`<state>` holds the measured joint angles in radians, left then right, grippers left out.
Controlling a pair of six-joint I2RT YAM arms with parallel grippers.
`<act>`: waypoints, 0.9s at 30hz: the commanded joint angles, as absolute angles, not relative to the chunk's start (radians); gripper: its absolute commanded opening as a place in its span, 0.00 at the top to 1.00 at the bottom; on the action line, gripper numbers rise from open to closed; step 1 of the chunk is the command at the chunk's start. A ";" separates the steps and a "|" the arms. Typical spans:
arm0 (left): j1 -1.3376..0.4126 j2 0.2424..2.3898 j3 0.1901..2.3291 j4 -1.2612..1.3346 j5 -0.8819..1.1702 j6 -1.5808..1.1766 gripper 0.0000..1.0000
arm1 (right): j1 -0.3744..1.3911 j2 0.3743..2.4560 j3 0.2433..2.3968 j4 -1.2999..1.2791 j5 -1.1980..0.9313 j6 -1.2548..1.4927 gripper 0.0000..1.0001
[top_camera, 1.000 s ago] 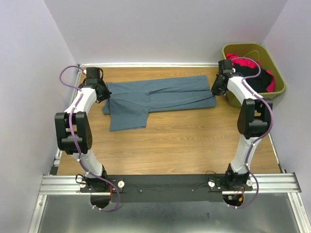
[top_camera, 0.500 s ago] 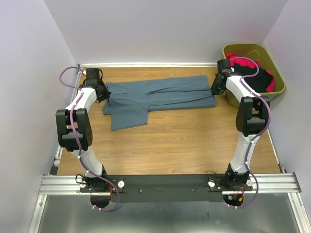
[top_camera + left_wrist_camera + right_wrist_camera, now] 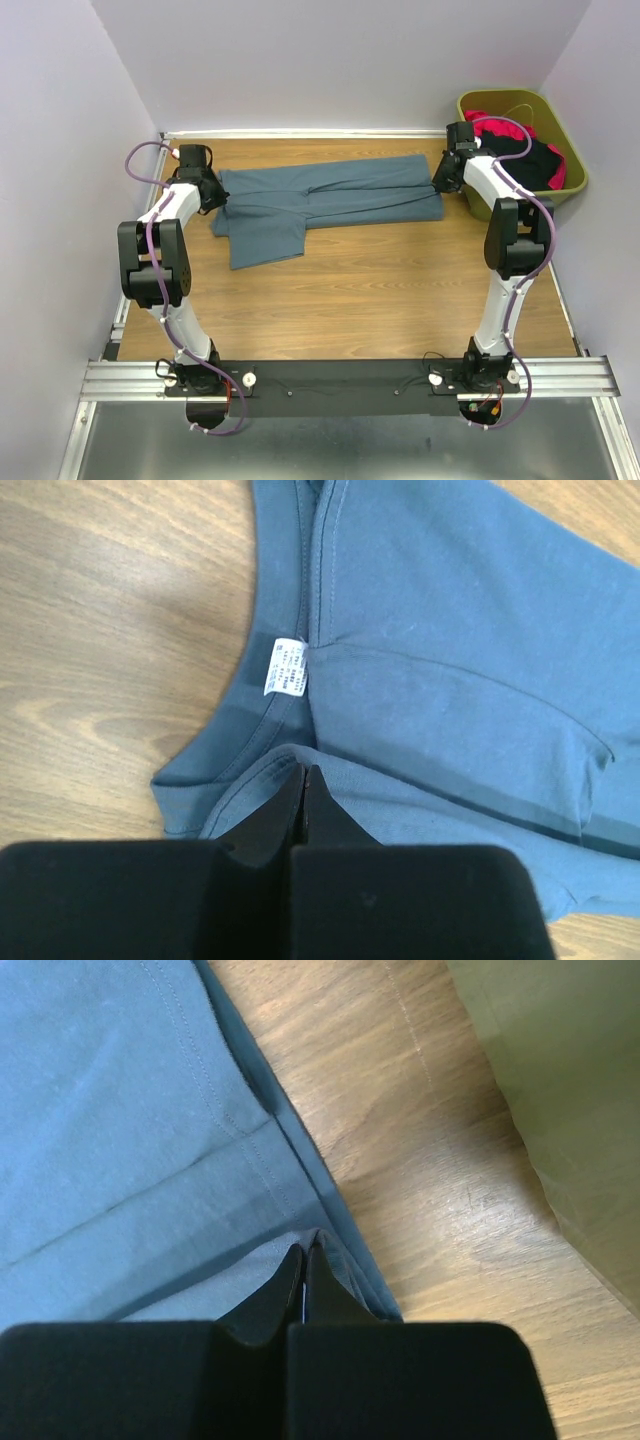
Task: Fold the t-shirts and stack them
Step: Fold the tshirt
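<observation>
Pinching the slate-blue t-shirt (image 3: pixel 340 195) at collar and hem, the left hand (image 3: pixel 304 776) and right hand (image 3: pixel 305 1253) have barely crept back, so the fold seems only starting.

T-shirt (image 3: pixel 330 200): far on the tabletop (image 3: pixel 380 290), between my left hand (image 3: pixel 303 780) and right hand (image 3: pixel 305 1255).
Bin (image 3: pixel 520 97): far right, other t-shirts (image 3: pixel 540 160) inside.
</observation>
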<state>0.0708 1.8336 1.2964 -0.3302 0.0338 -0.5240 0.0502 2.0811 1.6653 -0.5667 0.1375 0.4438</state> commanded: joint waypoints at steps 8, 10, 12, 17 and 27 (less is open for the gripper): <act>0.083 1.807 1.267 -0.268 0.008 -0.543 1.00 | 0.041 2.102 1.694 -0.520 0.143 0.430 0.99; 0.084 1.795 1.256 -0.259 0.008 -0.548 1.00 | 0.041 2.100 1.695 -0.517 0.140 0.430 0.99; 0.087 1.786 1.249 -0.255 -0.024 -0.554 1.00 | 0.040 2.099 1.697 -0.511 0.138 0.428 0.99; 0.092 1.773 1.235 -0.247 -0.038 -0.564 1.00 | 0.041 2.106 1.710 -0.505 0.118 0.419 0.98; 0.094 1.807 1.212 -0.215 -0.025 -0.565 0.99 | 0.043 2.141 1.724 -0.485 0.087 0.402 0.87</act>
<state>0.0795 1.8175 1.2301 -0.2539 0.0074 -0.5602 0.0502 2.1021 1.6924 -0.5125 0.1051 0.4236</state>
